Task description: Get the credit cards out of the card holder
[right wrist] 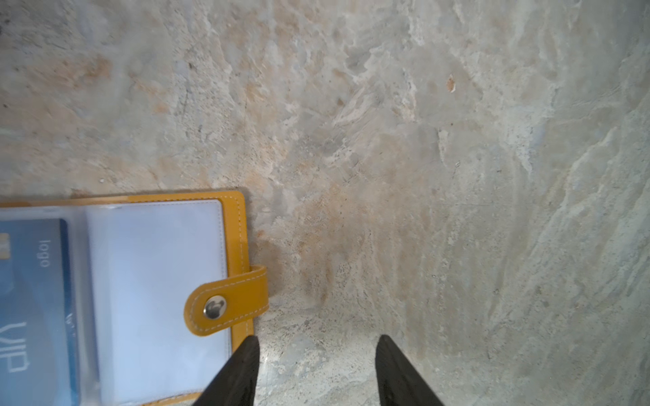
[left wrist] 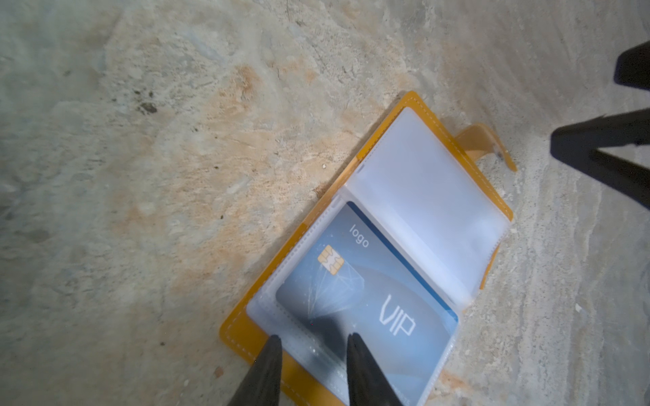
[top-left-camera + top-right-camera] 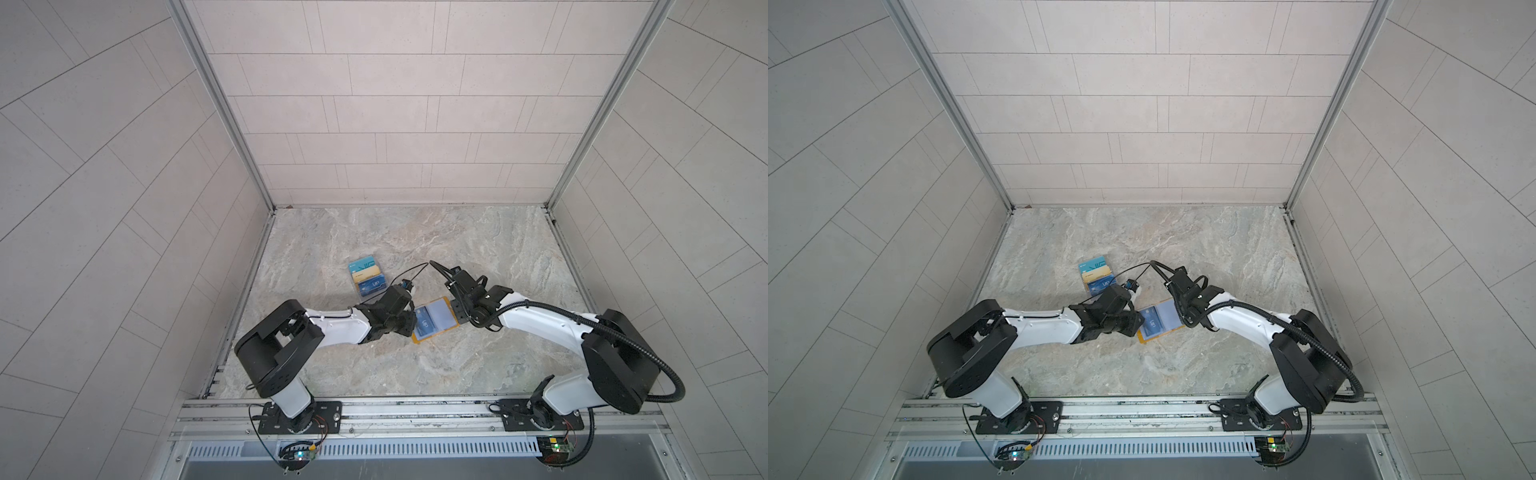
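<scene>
Card holder (image 1: 240, 228) is laid open on the table (image 3: 457, 365), blue card (image 2: 365, 302) sleeved inside. Left gripper (image 2: 314, 337) is parted over that sleeve, perhaps touching; right gripper (image 1: 318, 338) is spread empty beside the snap tab (image 1: 225, 302). Farther back, a card-filled clear stand (image 3: 353, 283) is seen.

The card holder (image 3: 442, 312), credit card (image 3: 424, 326) inside, lies on the table (image 3: 415, 241) before the stand (image 3: 354, 283).

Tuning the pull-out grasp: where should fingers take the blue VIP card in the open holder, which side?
I'd take the card by its long edge beside the fold: that darker strip looks bare of the sleeve. Come in over the empty page of the holder, fingers low, since the card lies flat and its other edges sit under plastic.
</scene>
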Tool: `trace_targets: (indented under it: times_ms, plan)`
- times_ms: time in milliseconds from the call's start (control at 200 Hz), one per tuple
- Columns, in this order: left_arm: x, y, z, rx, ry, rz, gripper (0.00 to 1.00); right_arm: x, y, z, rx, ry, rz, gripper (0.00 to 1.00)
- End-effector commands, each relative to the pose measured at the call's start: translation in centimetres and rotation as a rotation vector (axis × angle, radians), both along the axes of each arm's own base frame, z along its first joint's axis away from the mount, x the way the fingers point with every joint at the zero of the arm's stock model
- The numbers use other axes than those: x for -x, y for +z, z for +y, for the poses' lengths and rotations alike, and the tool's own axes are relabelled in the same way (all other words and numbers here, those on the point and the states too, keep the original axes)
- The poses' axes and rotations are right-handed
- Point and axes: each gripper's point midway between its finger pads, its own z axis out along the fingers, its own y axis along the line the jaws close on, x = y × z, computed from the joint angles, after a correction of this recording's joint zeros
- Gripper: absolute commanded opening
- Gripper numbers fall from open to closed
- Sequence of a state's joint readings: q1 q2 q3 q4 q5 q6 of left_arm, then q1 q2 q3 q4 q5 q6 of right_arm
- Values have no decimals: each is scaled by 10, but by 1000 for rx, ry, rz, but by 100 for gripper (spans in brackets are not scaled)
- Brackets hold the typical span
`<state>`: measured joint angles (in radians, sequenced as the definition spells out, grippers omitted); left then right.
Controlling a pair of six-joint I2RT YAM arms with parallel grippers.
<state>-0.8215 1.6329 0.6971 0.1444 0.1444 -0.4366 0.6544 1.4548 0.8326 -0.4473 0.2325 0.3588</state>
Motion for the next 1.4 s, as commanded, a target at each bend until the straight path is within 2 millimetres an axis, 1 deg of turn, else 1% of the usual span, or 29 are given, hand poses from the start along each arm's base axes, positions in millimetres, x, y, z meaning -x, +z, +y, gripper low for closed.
trace_targets:
  times_ms: [0, 75, 165, 250, 456, 691, 826, 911, 1036, 1397]
  plan:
    - [0, 2, 1, -12, 5, -6, 35, 12, 6, 19, -92, 73, 64, 54]
    - [0, 3, 1, -9, 8, -7, 35, 16, 5, 31, -148, 101, 98, 52]
    - [-1, 4, 2, -9, 12, -9, 34, 16, 2, 36, -180, 102, 123, 53]
    - [0, 5, 2, -8, 12, -10, 34, 16, -3, 36, -198, 83, 146, 56]
    - [0, 3, 2, -7, 12, -7, 33, 17, -21, 32, -213, 37, 192, 56]
    - [0, 2, 0, -5, 7, -6, 32, 22, -39, 39, -270, 28, 242, 52]
    - [-1, 2, 0, -10, 3, -8, 32, 28, -47, 37, -273, 12, 265, 49]
    - [-1, 2, -2, -8, -1, -6, 29, 33, -50, 35, -278, 2, 276, 47]
    - [-2, 2, -3, -5, 1, -5, 28, 42, -53, 33, -300, -5, 289, 44]
    - [-4, 3, -4, -18, -3, -9, 27, 71, -46, 48, -435, 24, 351, 42]
